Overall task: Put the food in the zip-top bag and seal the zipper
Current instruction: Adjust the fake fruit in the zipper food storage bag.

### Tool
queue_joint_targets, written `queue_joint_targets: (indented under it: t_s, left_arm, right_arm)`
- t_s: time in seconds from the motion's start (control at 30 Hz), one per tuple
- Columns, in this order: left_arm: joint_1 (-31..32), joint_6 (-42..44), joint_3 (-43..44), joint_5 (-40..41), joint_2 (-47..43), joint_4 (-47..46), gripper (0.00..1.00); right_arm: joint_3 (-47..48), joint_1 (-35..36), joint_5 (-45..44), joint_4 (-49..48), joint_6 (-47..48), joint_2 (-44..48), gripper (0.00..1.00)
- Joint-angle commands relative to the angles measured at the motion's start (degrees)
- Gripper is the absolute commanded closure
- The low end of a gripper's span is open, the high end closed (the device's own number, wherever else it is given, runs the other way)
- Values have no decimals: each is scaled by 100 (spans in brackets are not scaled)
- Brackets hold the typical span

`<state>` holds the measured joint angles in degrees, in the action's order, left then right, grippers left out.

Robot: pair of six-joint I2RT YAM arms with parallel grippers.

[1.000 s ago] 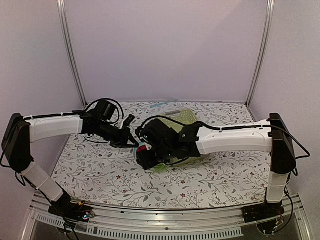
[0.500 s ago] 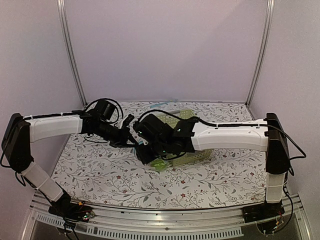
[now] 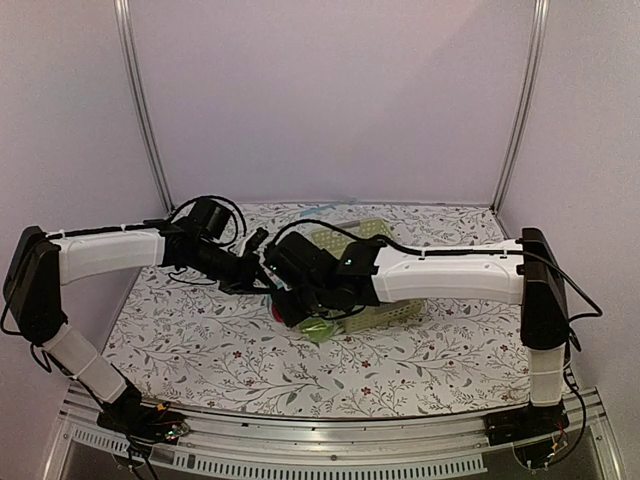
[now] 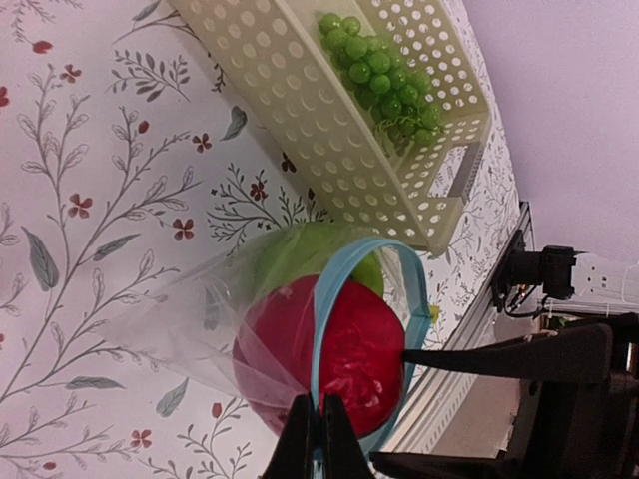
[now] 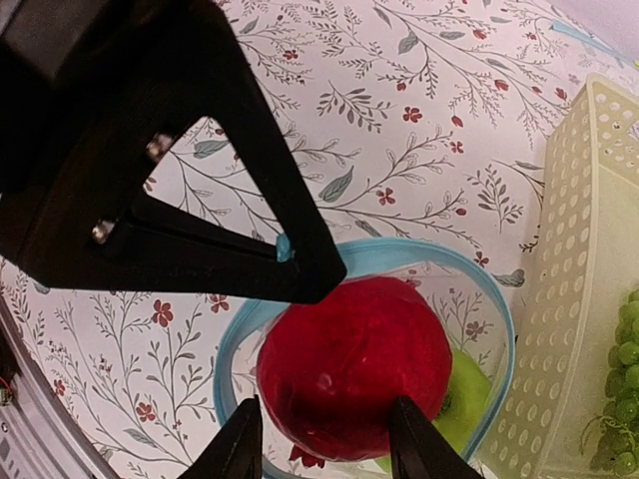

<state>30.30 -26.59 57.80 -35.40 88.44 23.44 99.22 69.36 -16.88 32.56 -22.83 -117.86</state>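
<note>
The clear zip-top bag [image 4: 190, 319] lies on the floral table with its mouth held open. My left gripper [image 4: 318, 424] is shut on the light blue zipper [image 4: 321, 319] at the mouth's rim. It shows as a dark wedge in the right wrist view [image 5: 285, 247]. The red apple [image 5: 354, 369] sits in the bag's mouth just beyond the fingertips of my right gripper [image 5: 327, 439], which is part open. The green apple [image 5: 464, 404] lies deeper in the bag behind the red one. In the top view the right gripper [image 3: 300, 300] meets the left gripper [image 3: 265, 280] at mid-table.
A pale green perforated basket [image 4: 300, 110] holding green grapes [image 4: 384, 75] stands just beside the bag, to the right of the right gripper in the top view [image 3: 375, 235]. The table's near edge and metal rail [image 4: 469, 329] lie close past the bag's mouth.
My right gripper has moved a little at the open bag mouth. The left gripper has kept its hold on the zipper.
</note>
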Motion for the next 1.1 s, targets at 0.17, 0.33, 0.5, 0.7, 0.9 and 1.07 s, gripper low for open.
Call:
queue_joint_targets:
  t_s: [0.17, 0.33, 0.5, 0.7, 0.9, 1.07]
  left_arm:
    - [-23, 7, 100, -209, -143, 27, 100]
    - [-25, 3, 99, -240, -151, 27, 100]
    - [-22, -32, 141, -231, -176, 29, 100]
    - [-24, -48, 187, -180, -221, 53, 100]
    - [-20, -196, 180, -207, -235, -2, 100]
    - [-52, -203, 132, -109, -187, 40, 100]
  right_arm:
    - [305, -25, -430, 273, 63, -688, 57]
    - [393, -117, -460, 295, 99, -861, 57]
    - [426, -125, -405, 282, 104, -1036, 58]
    - [412, -134, -496, 265, 42, -1210, 59]
    - [302, -206, -594, 85, -26, -1286, 59]
    - [132, -305, -385, 7, -77, -1084, 50]
